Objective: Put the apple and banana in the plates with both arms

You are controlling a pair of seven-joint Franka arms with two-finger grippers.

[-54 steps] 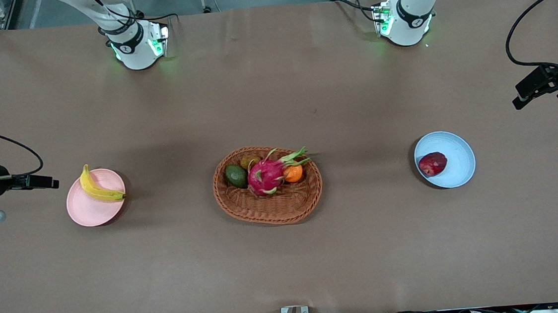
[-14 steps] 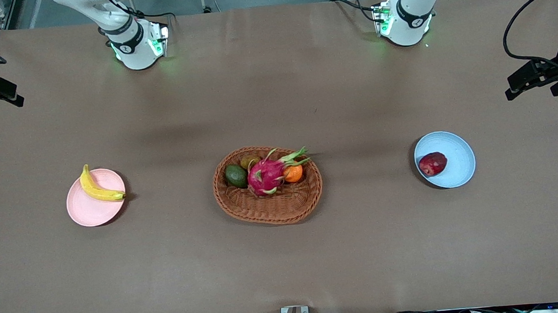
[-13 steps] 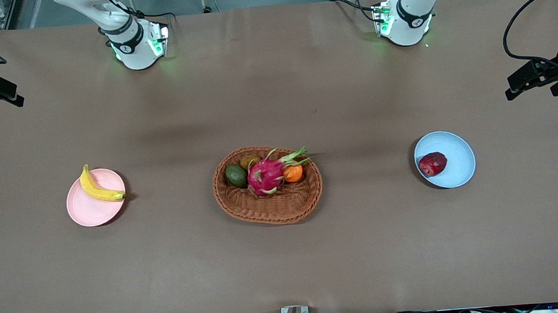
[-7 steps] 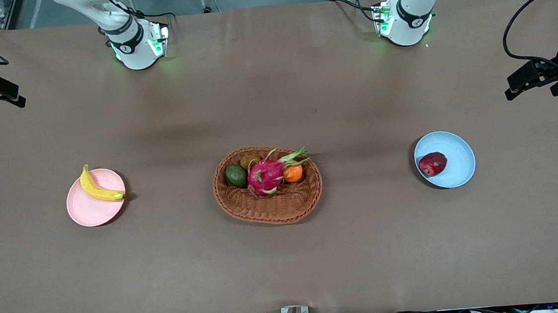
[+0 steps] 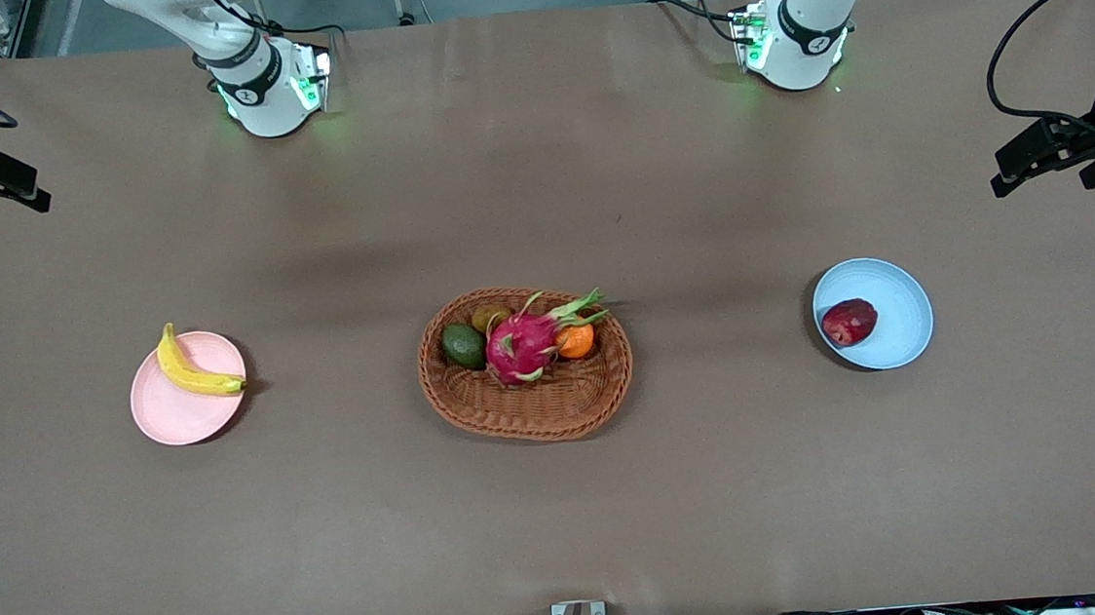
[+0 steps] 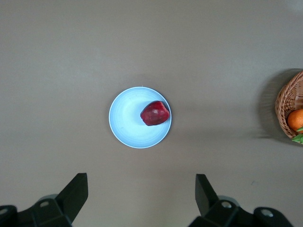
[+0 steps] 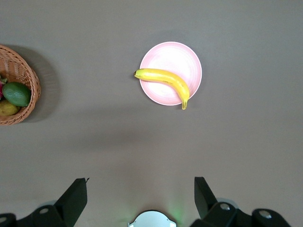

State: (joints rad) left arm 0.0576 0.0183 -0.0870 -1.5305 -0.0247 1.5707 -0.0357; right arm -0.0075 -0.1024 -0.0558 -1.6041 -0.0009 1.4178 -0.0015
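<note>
My left gripper (image 6: 139, 198) hangs spread and empty over the worktop's edge at the left arm's end; my right gripper (image 7: 139, 198), likewise spread and empty, is over the edge at the right arm's end. The apple (image 5: 849, 322) sits in the blue plate (image 5: 902, 343), the banana (image 5: 193, 369) across the pink plate (image 5: 175, 420), its tips overhanging the rim. I judge the apple firm, smooth, best pinched across its middle; the banana soft, bruisable, best taken mid-length. No readable writing shows.

Both arms wait raised, left end effector (image 6: 139, 198) and right end effector (image 7: 139, 198) spread wide.
</note>
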